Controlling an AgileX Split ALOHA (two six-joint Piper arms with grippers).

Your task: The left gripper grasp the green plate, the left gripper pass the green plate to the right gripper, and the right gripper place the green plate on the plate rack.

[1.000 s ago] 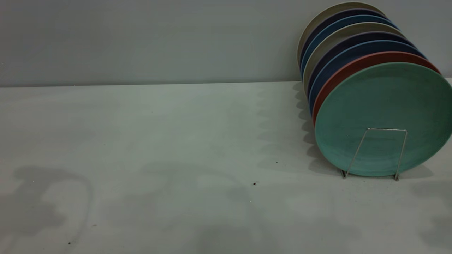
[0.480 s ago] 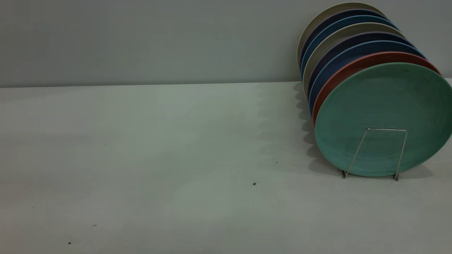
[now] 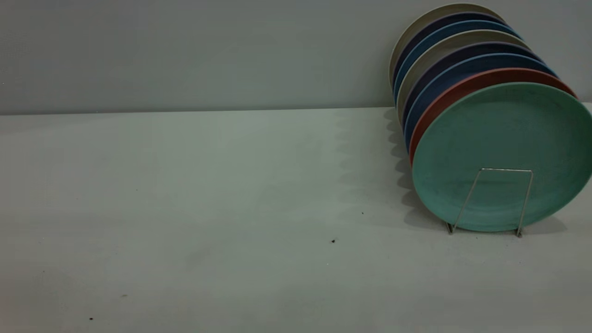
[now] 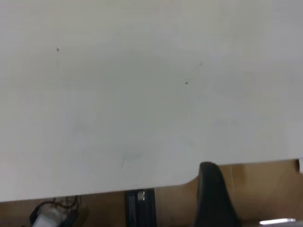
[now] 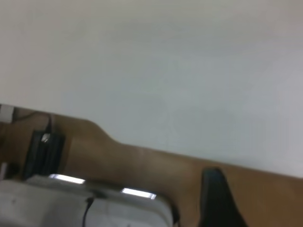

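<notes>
Exterior view: neither arm shows. The green plate (image 3: 502, 148) stands on edge in the rack (image 3: 506, 169), on the right side of the table (image 3: 208, 208) near the back wall. It is the frontmost of a close row, face toward the camera and leaning back a little. One wire loop of the rack crosses its lower face, and the loop's two feet rest on the table just under the plate's bottom rim.

Right behind it we note a red plate (image 3: 462, 85). Behind that come blue plates (image 3: 432, 92) and beige plates (image 3: 428, 17), all leaning the same way, with only their rims showing. A few dark specks lie on the table, well apart from the rack.

Left wrist view: we see only a dark tip of the left gripper (image 4: 214, 198), at the table's near edge and over the brown floor beyond it. We cannot tell whether it is spread or pressed together.

Right wrist view: again only one dark tip of the right gripper (image 5: 217, 201) shows, past the table edge over the brown floor. We cannot tell its state either. Nothing shows in either gripper's visible part.
</notes>
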